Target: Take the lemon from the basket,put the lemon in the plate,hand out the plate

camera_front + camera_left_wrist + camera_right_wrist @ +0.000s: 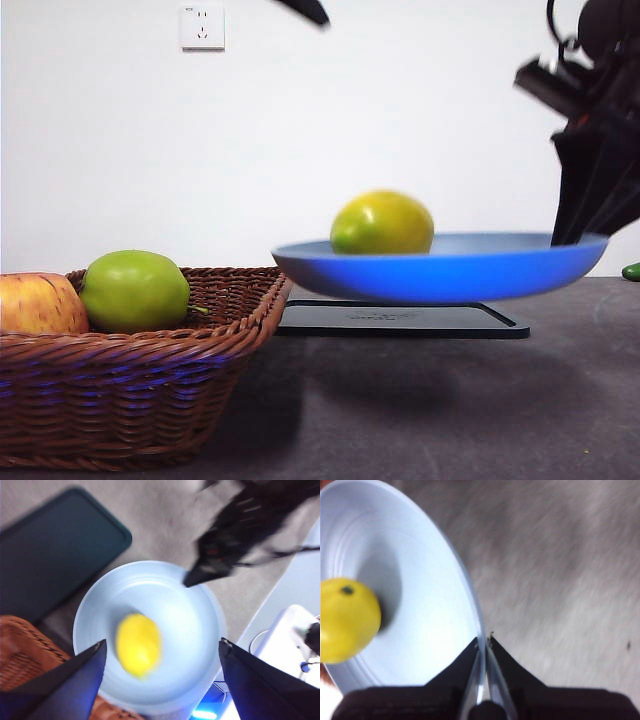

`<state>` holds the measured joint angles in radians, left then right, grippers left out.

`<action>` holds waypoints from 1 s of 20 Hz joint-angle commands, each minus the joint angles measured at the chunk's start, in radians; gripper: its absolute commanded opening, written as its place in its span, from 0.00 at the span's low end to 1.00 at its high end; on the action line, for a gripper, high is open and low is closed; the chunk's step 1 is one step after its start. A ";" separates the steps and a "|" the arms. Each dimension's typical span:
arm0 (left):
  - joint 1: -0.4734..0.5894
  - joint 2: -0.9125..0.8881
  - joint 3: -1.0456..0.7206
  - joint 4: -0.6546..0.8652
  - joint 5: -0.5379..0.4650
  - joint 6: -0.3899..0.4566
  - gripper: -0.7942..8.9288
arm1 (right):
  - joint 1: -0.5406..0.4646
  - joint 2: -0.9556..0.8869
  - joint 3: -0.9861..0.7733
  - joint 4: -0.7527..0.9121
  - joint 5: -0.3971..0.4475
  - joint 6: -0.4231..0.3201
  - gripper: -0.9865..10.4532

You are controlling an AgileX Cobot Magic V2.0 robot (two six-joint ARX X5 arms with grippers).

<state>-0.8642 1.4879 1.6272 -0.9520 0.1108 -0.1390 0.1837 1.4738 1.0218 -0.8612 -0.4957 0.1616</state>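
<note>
The yellow-green lemon (382, 222) lies in the pale blue plate (500, 270), which hangs level above the table. My right gripper (578, 238) is shut on the plate's right rim; the right wrist view shows its jaws pinching the plate (435, 620) edge with the lemon (347, 620) inside. My left gripper (162, 652) hovers open high above the plate (185, 630) and lemon (138, 643), holding nothing. The brown wicker basket (150, 380) stands at the near left, its corner (25, 650) showing under the plate in the left wrist view.
A green apple (135, 290) and a red-yellow apple (40, 303) rest in the basket. A flat black tray (400, 320) lies on the table beneath the raised plate, also seen as the tray (55, 545) from the left wrist. A small green thing (631, 271) sits at the right edge.
</note>
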 commanded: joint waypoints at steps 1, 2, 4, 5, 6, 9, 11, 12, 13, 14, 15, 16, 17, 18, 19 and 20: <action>-0.008 -0.006 0.082 -0.069 -0.004 0.035 0.48 | -0.030 0.082 0.075 0.043 -0.045 0.018 0.09; -0.012 -0.012 0.100 -0.089 -0.003 0.035 0.48 | -0.045 0.117 0.109 0.053 -0.053 0.018 0.09; -0.025 -0.029 0.103 -0.102 -0.002 0.035 0.48 | -0.067 0.199 0.202 0.065 -0.052 0.024 0.09; -0.027 -0.032 0.103 -0.113 -0.002 0.035 0.48 | -0.076 0.237 0.248 0.078 -0.051 0.030 0.09; -0.027 -0.032 0.103 -0.127 -0.001 0.035 0.48 | -0.082 0.274 0.297 0.083 -0.048 0.033 0.09; -0.027 -0.032 0.103 -0.148 -0.002 0.035 0.48 | -0.086 0.391 0.443 0.090 -0.024 0.053 0.09; -0.027 -0.032 0.103 -0.138 -0.002 0.034 0.48 | -0.086 0.468 0.531 0.098 0.039 0.056 0.09; -0.027 -0.032 0.103 -0.138 -0.003 0.034 0.48 | -0.086 0.508 0.568 0.101 0.061 0.055 0.09; -0.027 -0.032 0.103 -0.136 -0.004 0.035 0.48 | -0.086 0.541 0.595 0.105 0.060 0.055 0.09; -0.027 -0.032 0.103 -0.131 -0.005 0.035 0.48 | -0.086 0.574 0.619 0.116 0.057 0.058 0.09; -0.027 -0.032 0.103 -0.126 -0.005 0.035 0.48 | -0.086 0.598 0.631 0.131 0.057 0.062 0.09; -0.027 -0.032 0.103 -0.120 -0.005 0.035 0.48 | -0.087 0.618 0.638 0.141 0.056 0.070 0.09; -0.027 -0.032 0.103 -0.116 -0.004 0.035 0.48 | -0.089 0.634 0.638 0.153 0.055 0.074 0.09; -0.027 -0.032 0.103 -0.114 -0.005 0.035 0.48 | -0.091 0.646 0.638 0.155 0.053 0.076 0.09; -0.027 -0.032 0.103 -0.114 -0.005 0.035 0.48 | -0.091 0.655 0.638 0.157 0.052 0.076 0.09; -0.026 -0.032 0.103 -0.114 -0.006 0.035 0.48 | -0.091 0.662 0.638 0.156 0.052 0.076 0.10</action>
<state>-0.8803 1.4425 1.7111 -1.0760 0.1097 -0.1146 0.0921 2.1174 1.6306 -0.7166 -0.4339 0.2283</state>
